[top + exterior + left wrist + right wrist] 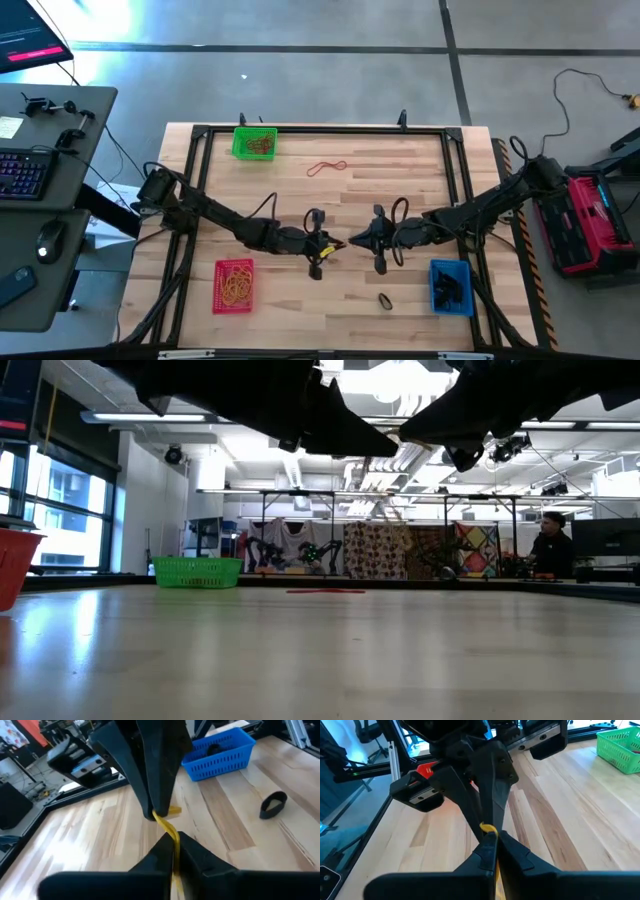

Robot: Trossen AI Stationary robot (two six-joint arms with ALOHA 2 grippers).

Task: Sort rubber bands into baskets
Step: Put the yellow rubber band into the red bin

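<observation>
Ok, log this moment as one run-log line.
stage: handover mid-table | left gripper: shut on yellow rubber band | right gripper: shut on same band | baskets: green, red, blue

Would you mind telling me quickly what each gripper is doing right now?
Left gripper: shut on the yellow rubber band.
Right gripper: shut on the same yellow rubber band.

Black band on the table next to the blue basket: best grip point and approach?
Come straight down from above. The black rubber band lies alone on bare wood near the blue basket, collapsed into a narrow loop with one side raised. Pinch across both strands at mid-length, fingers straddling the narrow width; its ends curve away and would likely slip.
</observation>
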